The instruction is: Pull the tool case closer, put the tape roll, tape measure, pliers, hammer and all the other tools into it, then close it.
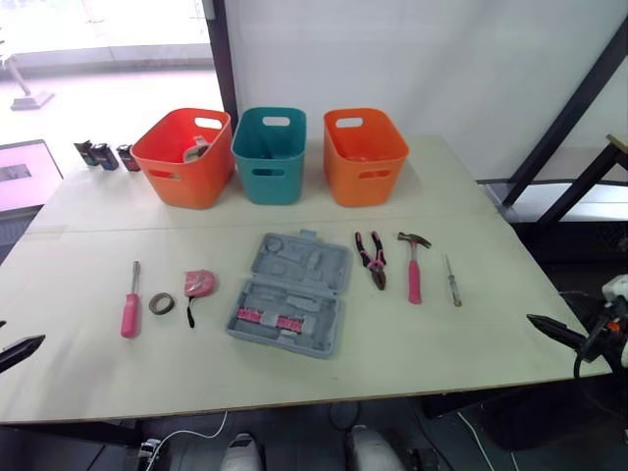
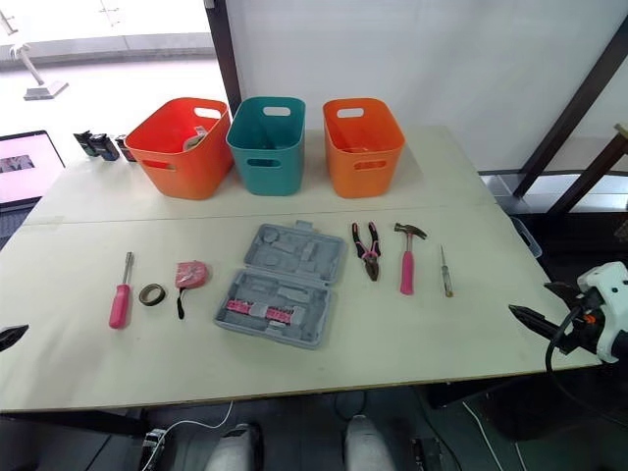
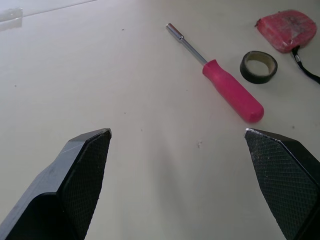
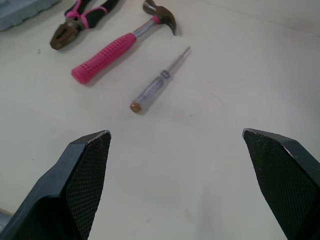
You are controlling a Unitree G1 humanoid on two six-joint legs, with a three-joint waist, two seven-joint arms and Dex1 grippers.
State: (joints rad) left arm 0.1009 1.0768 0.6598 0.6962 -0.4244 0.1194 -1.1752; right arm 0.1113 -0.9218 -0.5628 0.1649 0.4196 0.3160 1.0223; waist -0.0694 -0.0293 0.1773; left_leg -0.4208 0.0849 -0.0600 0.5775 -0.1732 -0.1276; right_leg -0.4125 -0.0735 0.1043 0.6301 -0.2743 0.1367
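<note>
While left hand (image 3: 177, 131) and right hand (image 4: 176, 132) gape empty, the moulded grey tool case (image 1: 291, 292) lies open.

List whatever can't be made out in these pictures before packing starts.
1. Head views: the front wall of the red-orange plastic bin hides most of a pale object inside.
2. Head views: three small dark objects, far left on the cream table, are too small to identify.
3. Head views: the pink pieces in the open grey plastic tool case are too small to name.
</note>
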